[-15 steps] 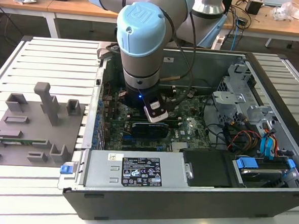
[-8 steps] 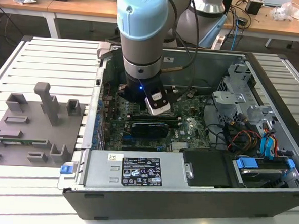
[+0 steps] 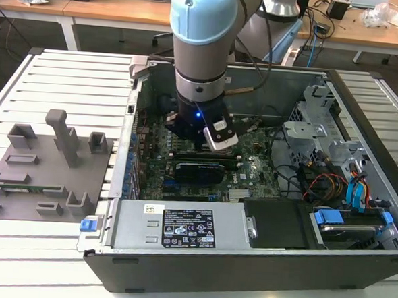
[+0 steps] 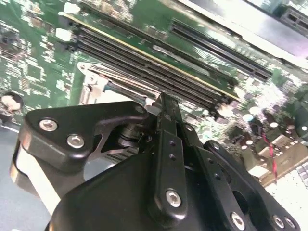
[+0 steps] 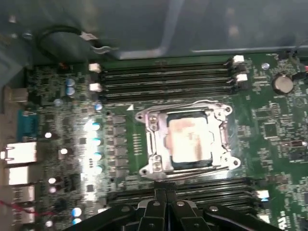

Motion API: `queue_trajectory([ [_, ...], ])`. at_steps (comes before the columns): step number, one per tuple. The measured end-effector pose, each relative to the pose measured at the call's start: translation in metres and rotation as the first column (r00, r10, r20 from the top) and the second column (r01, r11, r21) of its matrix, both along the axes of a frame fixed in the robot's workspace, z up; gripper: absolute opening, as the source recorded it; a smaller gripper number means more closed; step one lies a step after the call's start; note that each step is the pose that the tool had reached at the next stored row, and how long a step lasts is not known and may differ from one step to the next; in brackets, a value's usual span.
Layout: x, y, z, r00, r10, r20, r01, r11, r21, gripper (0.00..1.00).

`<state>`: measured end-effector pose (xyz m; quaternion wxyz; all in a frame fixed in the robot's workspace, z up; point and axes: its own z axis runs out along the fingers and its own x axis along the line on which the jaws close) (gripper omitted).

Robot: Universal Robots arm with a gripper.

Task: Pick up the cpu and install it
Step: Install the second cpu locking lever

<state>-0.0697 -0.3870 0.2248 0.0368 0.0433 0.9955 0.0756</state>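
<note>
An open computer case is being shown on a slatted white table in the exterior view, with the robot arm being held down into the case over the green motherboard. At the exterior view's left, a grey tray carrying grey plastic blocks is being seen well apart from the arm; a wooden bench is being shown at the far side. The socket region is being hidden by the arm in that view. In the first wrist view, the metal-framed socket is being revealed between two banks of memory slots, and the cpu is being seen lying flat inside that frame, its pale silver top being lit. The gripper is being shown just beside the socket's near edge, its black fingers being pressed together with nothing between them. In the second wrist view, the gripper is being seen from behind, its closed tips being held just over the socket's metal frame, with the long dark memory slots lying beyond. The cpu itself is being hidden there by the gripper body.
</note>
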Motion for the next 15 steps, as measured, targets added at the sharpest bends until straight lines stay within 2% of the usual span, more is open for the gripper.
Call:
queue_trajectory([
  [2, 0.007, 0.0069, 0.0, 1.0, 0.0, -0.0002, 0.0, 0.9999, -0.0127, 0.11],
  [3, 0.0083, 0.0098, 0.0, 1.0, 0.0, -0.0002, 0.0, 0.9999, -0.015, 0.11],
  [4, 0.0106, 0.0162, 0.0, 1.0, 0.0, -0.0003, 0.0, 0.9998, -0.0181, 0.11],
  [5, 0.0125, 0.0207, -0.0001, 1.0, 0.0, -0.0002, 0.0, 0.9998, -0.0197, 0.11],
  [7, 0.0164, 0.0257, 0.0, 1.0, 0.0, -0.0003, 0.0, 0.9997, -0.0226, 0.11],
  [10, 0.0228, 0.0315, -0.0001, 1.0, 0.0, -0.0004, 0.0, 0.9996, -0.0298, 0.11],
  [13, 0.0297, 0.0345, -0.0001, 1.0, 0.0, -0.0022, 0.0, 0.9994, -0.0346, 0.11],
  [15, 0.0299, 0.0359, 0.001, 1.0, 0.0, -0.0024, 0.0, 0.9993, -0.0368, 0.11],
])
